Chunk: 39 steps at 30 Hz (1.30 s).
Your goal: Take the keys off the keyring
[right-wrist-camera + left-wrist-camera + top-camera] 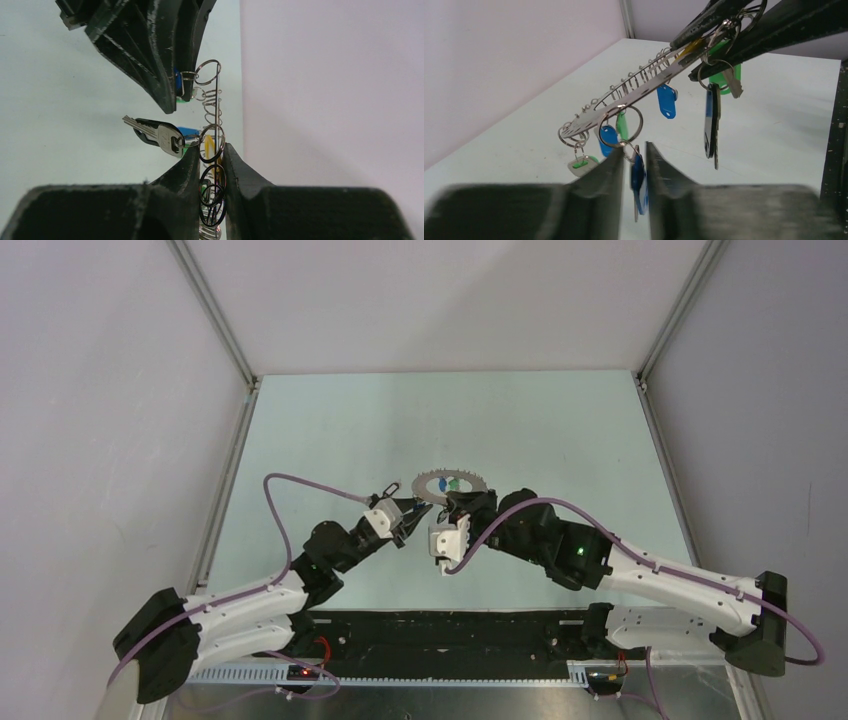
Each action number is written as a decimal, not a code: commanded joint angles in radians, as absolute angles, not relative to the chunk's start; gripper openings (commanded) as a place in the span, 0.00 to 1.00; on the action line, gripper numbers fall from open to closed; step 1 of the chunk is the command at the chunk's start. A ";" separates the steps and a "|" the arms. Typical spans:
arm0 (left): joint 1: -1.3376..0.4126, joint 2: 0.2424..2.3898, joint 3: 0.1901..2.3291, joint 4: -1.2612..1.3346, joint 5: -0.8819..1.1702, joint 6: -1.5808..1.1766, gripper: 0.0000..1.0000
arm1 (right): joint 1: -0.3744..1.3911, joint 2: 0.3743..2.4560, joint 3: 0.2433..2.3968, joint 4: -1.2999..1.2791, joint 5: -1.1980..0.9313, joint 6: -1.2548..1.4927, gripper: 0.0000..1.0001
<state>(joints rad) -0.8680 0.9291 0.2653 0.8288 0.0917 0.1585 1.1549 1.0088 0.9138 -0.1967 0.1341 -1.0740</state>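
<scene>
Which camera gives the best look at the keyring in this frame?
The left wrist view. There the keyring runs slantwise across the frame, and the hanging keys can be told apart. The top external view shows it only as a small toothed circle. The right wrist view sees it edge-on, as a narrow vertical stack.

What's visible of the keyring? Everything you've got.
The keyring is a thin silver metal hoop, its rim strung with small split rings and keys tagged blue, green and yellow. It is held above the table, roughly level, one edge clamped in the right gripper. The left gripper flanks a blue-tagged key dangling from the same edge.
</scene>
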 commanded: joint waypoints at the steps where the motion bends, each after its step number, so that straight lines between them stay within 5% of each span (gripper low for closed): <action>1: -0.863 0.949 0.315 0.874 0.104 0.169 0.19 | 1.164 1.004 0.928 -0.120 0.134 -1.080 0.00; 5: -0.862 0.947 0.301 0.874 0.084 0.168 0.01 | 1.162 1.007 0.929 -0.119 0.135 -1.062 0.00; 14: -0.862 0.891 0.260 0.871 0.008 0.162 0.00 | 1.137 1.000 0.866 -0.100 0.144 -0.903 0.00; 19: -0.862 0.879 0.292 0.797 0.019 0.167 0.00 | 1.115 0.962 0.802 -0.093 0.082 -0.793 0.45; 21: -0.862 0.877 0.333 0.742 0.036 0.173 0.00 | 1.106 0.921 0.773 -0.091 0.048 -0.731 0.50; 31: -0.865 0.978 0.575 0.344 0.088 0.119 0.00 | 0.950 0.750 0.654 -0.018 -0.265 -0.505 0.46; 39: -0.874 1.138 0.989 -0.370 0.093 0.125 0.00 | 0.832 0.765 0.626 0.092 -0.336 -0.339 0.45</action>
<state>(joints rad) -0.8680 1.0809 0.7860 0.0124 0.0856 0.1291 0.8692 0.7624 0.6373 -0.0181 -0.2752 -0.4587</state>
